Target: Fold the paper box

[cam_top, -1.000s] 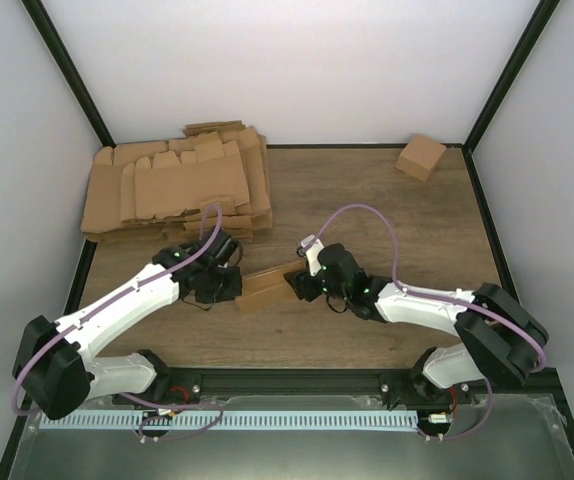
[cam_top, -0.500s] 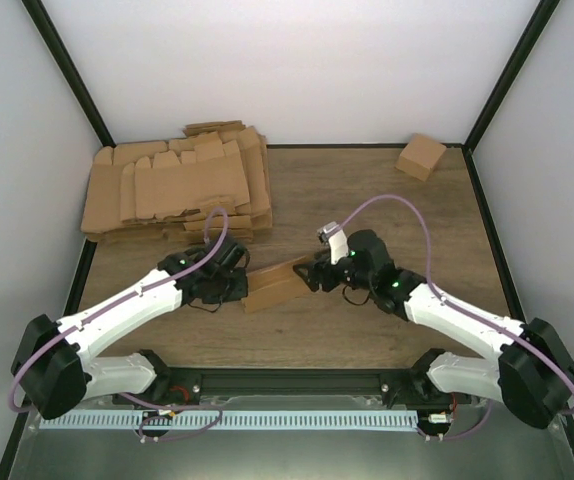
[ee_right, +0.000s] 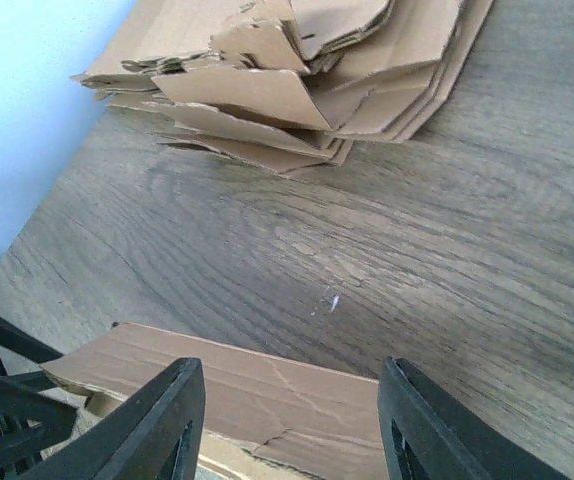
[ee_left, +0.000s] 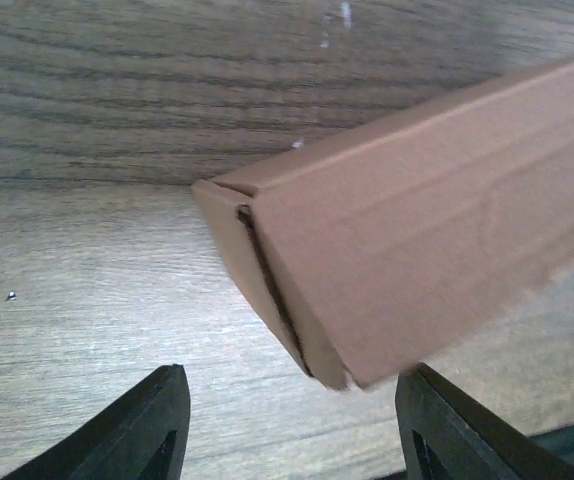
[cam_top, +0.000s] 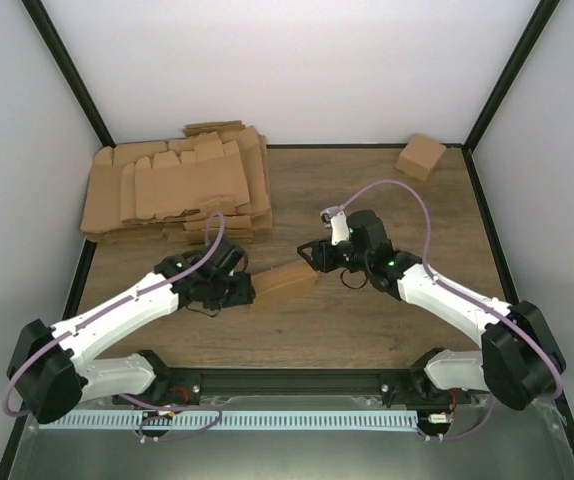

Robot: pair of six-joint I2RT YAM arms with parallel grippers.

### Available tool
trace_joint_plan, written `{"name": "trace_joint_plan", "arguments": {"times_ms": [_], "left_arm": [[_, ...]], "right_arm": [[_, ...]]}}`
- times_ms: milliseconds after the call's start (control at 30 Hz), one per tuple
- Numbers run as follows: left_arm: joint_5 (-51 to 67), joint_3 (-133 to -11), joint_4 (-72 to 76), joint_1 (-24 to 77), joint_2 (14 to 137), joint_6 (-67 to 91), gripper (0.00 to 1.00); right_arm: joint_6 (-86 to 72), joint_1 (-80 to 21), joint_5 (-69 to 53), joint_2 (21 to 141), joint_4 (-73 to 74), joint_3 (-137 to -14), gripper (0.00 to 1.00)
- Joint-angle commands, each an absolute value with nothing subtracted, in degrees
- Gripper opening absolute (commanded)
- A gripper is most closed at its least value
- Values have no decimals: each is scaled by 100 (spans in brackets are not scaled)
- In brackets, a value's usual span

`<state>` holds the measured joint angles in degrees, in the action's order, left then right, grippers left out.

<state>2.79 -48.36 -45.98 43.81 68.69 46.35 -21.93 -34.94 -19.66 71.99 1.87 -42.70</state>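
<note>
The left gripper [cam_top: 242,290], shut a second ago, now has its jaws apart at the near-left end of the paper box [cam_top: 285,283]. The box lies mid-table [cam_top: 367,200], shifted slightly right, its long axis running near-left to far-right. The right gripper [cam_top: 312,256], jaws apart, hovers at the box's far-right end. A cardboard stack [cam_top: 177,185] lies beyond.

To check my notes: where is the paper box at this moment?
In the top view the paper box lies between the left gripper and the right gripper, nearer the robot than the cardboard pile.
</note>
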Motion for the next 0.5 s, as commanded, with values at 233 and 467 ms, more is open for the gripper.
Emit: {"name": "trace_joint_plan", "arguments": {"times_ms": [233, 467], "left_arm": [[1707, -4497, -3691, 3563, 5901, 4823, 76], [2501, -3843, -2719, 3007, 5409, 5218, 47]], "right_arm": [[-2373, -3354, -1938, 7251, 402, -4414, 41], [-2396, -3332, -1778, 7196, 441, -4284, 35]]}}
